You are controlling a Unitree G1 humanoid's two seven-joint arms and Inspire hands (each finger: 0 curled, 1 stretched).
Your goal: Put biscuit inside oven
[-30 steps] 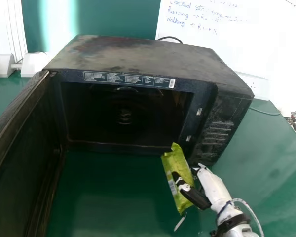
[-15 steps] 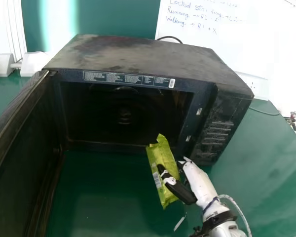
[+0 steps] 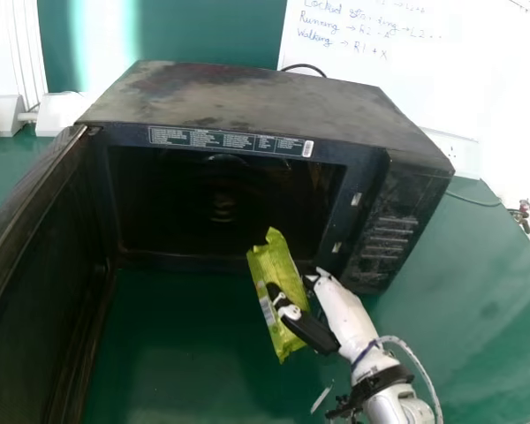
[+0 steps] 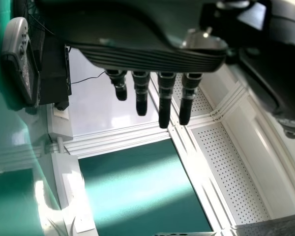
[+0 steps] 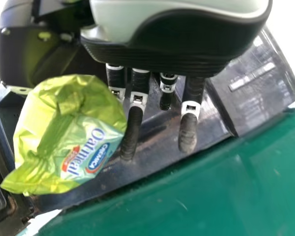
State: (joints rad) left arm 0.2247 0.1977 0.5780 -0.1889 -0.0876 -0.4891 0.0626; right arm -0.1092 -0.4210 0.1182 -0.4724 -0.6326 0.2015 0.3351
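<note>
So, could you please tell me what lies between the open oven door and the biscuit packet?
In the head view, a bare stretch of green tabletop lies between the open oven door and the biscuit packet.

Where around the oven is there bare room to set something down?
The green table looks bare between the open door and the biscuit packet, and again right of the control panel. It is crowded near the oven opening's right edge, where the right hand holds the packet.
</note>
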